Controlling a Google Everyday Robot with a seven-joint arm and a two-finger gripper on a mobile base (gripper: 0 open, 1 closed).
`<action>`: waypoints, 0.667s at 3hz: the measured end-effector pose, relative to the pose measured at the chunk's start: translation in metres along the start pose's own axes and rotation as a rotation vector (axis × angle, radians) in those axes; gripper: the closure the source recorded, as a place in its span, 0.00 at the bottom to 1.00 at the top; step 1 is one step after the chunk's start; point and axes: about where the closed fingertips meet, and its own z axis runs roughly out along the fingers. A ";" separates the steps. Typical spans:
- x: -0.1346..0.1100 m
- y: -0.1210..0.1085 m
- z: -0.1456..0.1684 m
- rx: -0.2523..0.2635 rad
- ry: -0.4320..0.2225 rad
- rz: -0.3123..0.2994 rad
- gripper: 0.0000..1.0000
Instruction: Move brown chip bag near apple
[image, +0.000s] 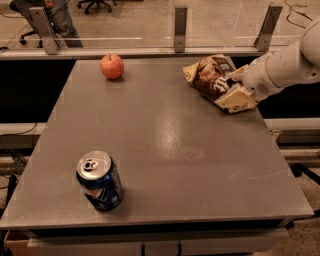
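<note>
The brown chip bag (210, 76) lies crumpled on the grey table (165, 145) at the far right, near the back edge. My gripper (234, 89) comes in from the right on a white arm and is at the bag's right end, touching it. The apple (112, 66) is small and red-orange. It sits at the back left of the table, well apart from the bag.
A blue soda can (99, 180) stands upright near the table's front left. A rail with metal posts (180, 27) runs behind the table's back edge. The table's right edge is close under my arm.
</note>
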 end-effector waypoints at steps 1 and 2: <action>-0.013 -0.009 -0.020 0.064 -0.023 -0.028 0.87; -0.014 -0.008 -0.018 0.062 -0.024 -0.029 1.00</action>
